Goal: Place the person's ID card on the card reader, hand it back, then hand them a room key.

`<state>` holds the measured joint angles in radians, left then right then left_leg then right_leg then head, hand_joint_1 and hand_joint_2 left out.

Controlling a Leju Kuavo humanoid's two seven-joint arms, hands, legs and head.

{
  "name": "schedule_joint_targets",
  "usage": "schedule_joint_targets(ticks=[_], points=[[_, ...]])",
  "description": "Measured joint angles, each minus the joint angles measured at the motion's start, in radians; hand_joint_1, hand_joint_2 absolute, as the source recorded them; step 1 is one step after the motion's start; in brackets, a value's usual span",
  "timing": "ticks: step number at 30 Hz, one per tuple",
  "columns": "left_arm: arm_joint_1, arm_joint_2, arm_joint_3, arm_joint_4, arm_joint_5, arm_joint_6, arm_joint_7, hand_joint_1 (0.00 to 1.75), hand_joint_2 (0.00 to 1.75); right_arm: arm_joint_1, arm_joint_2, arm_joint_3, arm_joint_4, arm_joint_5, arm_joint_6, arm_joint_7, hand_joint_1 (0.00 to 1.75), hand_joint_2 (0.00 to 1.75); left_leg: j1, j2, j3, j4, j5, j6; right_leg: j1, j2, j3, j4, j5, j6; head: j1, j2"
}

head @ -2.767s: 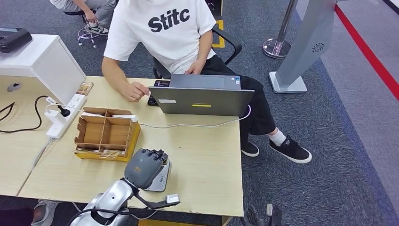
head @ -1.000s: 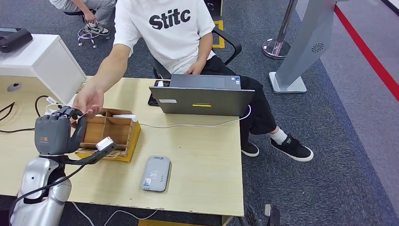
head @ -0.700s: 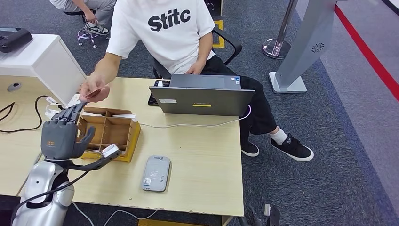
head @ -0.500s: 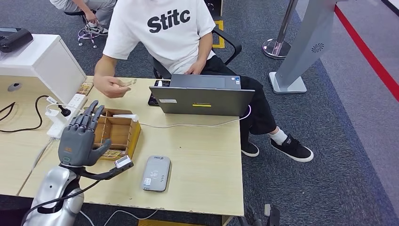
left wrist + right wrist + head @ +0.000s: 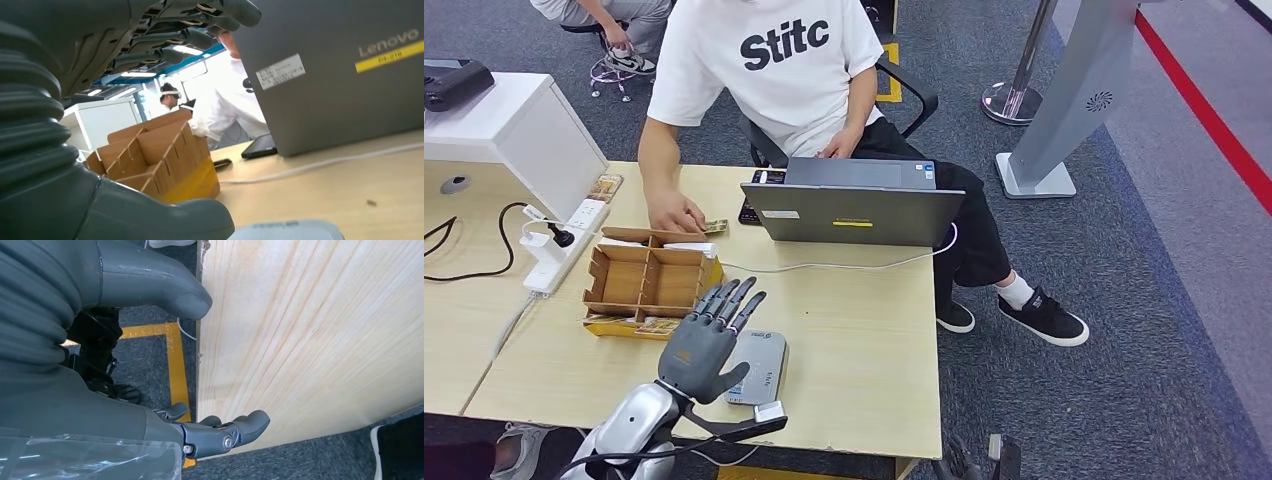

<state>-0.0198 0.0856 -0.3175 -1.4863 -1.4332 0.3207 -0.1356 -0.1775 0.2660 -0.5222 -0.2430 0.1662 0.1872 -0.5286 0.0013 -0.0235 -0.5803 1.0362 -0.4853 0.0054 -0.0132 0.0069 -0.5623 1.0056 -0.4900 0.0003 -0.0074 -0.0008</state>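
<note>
Left hand [image 5: 701, 345]: empty, fingers spread over flat grey card reader [image 5: 762, 365] | right hand [image 5: 100, 365]: empty, uncurled beside pale wooden surface [image 5: 310, 335] | person's hand [image 5: 674, 215]: on small card [image 5: 715, 226]

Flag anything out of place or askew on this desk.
Nothing is spilled or damaged. The card reader lies flat, partly under the open left hand. The cardboard organizer sits slightly skewed to the desk edge.

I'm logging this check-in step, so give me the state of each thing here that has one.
left hand: open, above the card reader, holding nothing.
right hand: empty, beside the table edge.
card reader: flat, no card visible.
laptop: open.
cardboard organizer: upright.
ID card: on table under person's hand.
</note>
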Motion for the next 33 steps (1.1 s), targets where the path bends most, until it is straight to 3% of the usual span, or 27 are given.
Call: schedule_joint_targets(ticks=[14,23,33], points=[[0.072,0.069,-0.005,-0.029,-0.031,0.031,0.054,0.00,1.75,0.007,-0.007,-0.008,0.000,-0.021,0.000,-0.022,0.00,1.75,0.000,0.000,-0.001,0.000,0.000,0.000,0.000,0.000,0.000,0.000,0.000,0.000,0.000,0.000],[0.122,0.101,0.123,-0.036,0.037,0.064,0.031,0.00,1.75,0.010,-0.009,-0.010,0.000,-0.021,0.000,-0.023,0.00,1.75,0.000,0.000,-0.001,0.000,0.000,0.000,0.000,0.000,0.000,0.000,0.000,0.000,0.000,0.000],[0.147,0.103,0.260,-0.017,0.041,0.084,0.010,0.00,1.75,0.010,-0.010,-0.010,0.000,-0.013,-0.001,-0.023,0.00,1.75,0.000,0.000,-0.001,0.000,0.000,0.000,0.000,0.000,0.000,0.000,0.000,0.000,0.000,0.000]])
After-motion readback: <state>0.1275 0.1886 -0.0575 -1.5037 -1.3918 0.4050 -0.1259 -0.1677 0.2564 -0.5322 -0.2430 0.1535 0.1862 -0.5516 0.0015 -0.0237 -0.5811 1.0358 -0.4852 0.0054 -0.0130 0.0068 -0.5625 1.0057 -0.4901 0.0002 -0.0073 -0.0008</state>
